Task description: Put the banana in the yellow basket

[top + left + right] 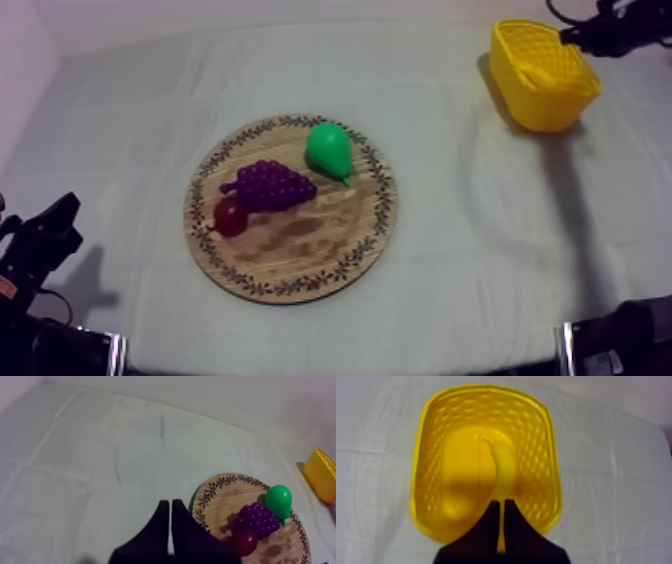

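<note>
The banana point(503, 468) lies inside the yellow basket point(436, 451), curved along its floor. My right gripper point(501, 504) hovers just above the basket's far rim, its fingers together in a narrow wedge with nothing between them. From above, the right gripper point(570, 38) sits at the far rim of the basket point(545, 95) at the table's back right. The round wooden board point(300, 262) lies mid-table. My left gripper point(62, 218) rests low at the left, shut, and in its own view the left gripper point(170, 504) points past the board point(220, 496).
On the board sit a green pear point(330, 150), a bunch of purple grapes point(270, 185) and a small red fruit point(231, 216). Bare cloth stretches between the board and the basket. The table's front edge runs along the bottom.
</note>
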